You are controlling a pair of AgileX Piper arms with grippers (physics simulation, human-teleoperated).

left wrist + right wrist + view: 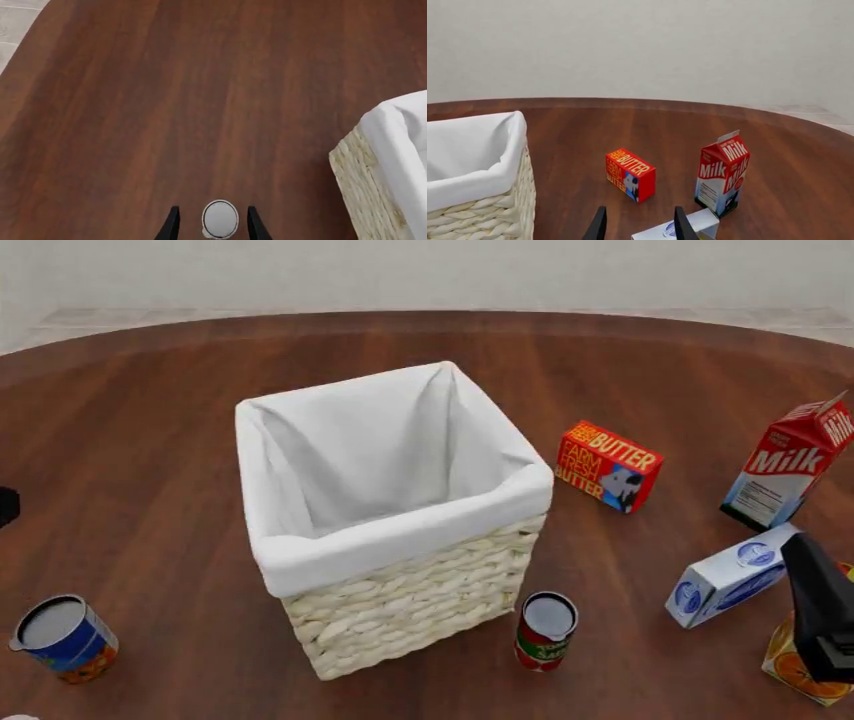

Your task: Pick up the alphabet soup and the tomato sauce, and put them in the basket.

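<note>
Basket (400,620): cream wicker, white liner, mouth open and upright. It stands just beside your left gripper (212,222), its corner showing at the edge of the left wrist view. Keep your lift path clear of its rim.

Milk carton (722,172), butter box (630,175), white-and-blue carton (684,229): clutter ahead of your right gripper (639,222), whose fingers stand parted and hold nothing. Leave these alone.

Alphabet soup (220,218): blue-and-orange can, upright, silver top showing between your spread left fingers, not yet clamped. Centre the can between both fingers, descend past the lid to the label wall, then close squarely, or I judge it may tip or roll.

Tomato sauce (546,630): red-and-green can, upright, close beside the basket's near corner, between your two grippers. Approach it from the side away from the basket.
</note>
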